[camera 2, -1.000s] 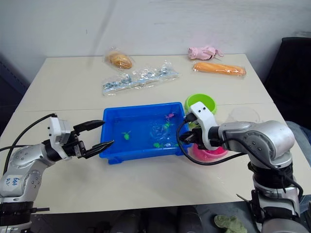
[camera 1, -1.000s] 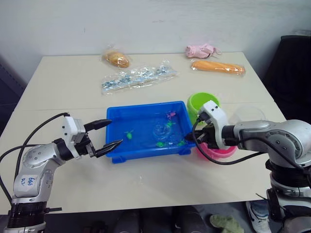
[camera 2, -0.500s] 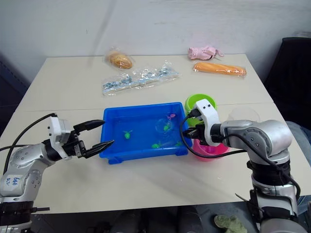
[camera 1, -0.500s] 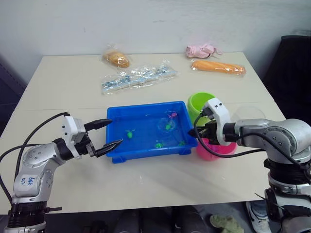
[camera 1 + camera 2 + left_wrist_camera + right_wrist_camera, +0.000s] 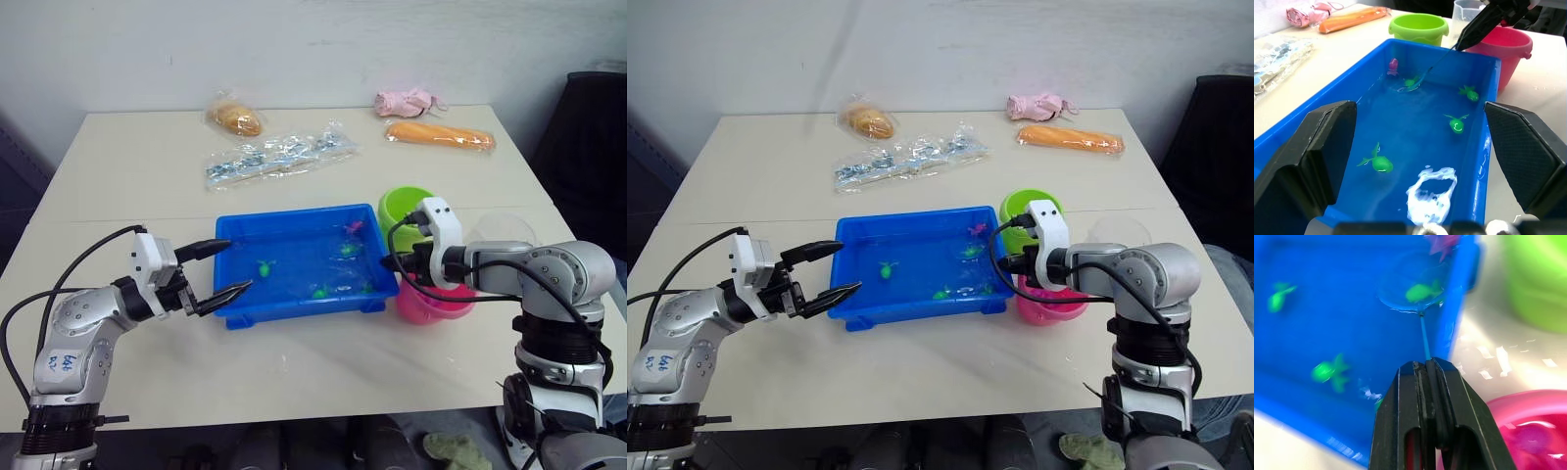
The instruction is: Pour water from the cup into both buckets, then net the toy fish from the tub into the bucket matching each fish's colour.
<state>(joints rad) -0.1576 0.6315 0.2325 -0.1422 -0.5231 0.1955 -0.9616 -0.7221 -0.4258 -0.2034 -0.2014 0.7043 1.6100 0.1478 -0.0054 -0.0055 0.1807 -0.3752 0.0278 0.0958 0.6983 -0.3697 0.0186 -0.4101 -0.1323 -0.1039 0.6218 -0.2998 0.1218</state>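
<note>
Holding: the right pincer (image 5: 1426,367) is clamped tight on the thin blue handle of a small net (image 5: 1413,290), above the pink bucket (image 5: 436,302) and at the tub's right end.
Net: its round hoop lies on the water at the far right part of the tub, with a green fish (image 5: 1419,292) inside the hoop.
Tub (image 5: 294,217): blue, with water in it, sitting near the middle of the desk (image 5: 294,362) from front to back, about midway between the left and right edges.
Fish: several green ones (image 5: 1378,162) are scattered in the water; one pink fish (image 5: 1393,64) sits near the tub's far right corner.
Green bucket (image 5: 407,208): upright, just beside the tub's far right corner.
Pink bucket: upright, just beside the tub's near right corner, in front of the green one.
Cup (image 5: 505,230): clear, standing near the desk's right edge, beyond the pink bucket and partly hidden by the right arm.
Left pincer (image 5: 225,266): spread wide and holding nothing, fingers pointing at the tub's left end, both fingertips higher than the rim.
Far edge of the desk: a bagged bun (image 5: 235,119), a pink bundle (image 5: 405,101) and a long orange packet (image 5: 438,135).
Between those and the tub: a clear crinkled bag (image 5: 279,157).
</note>
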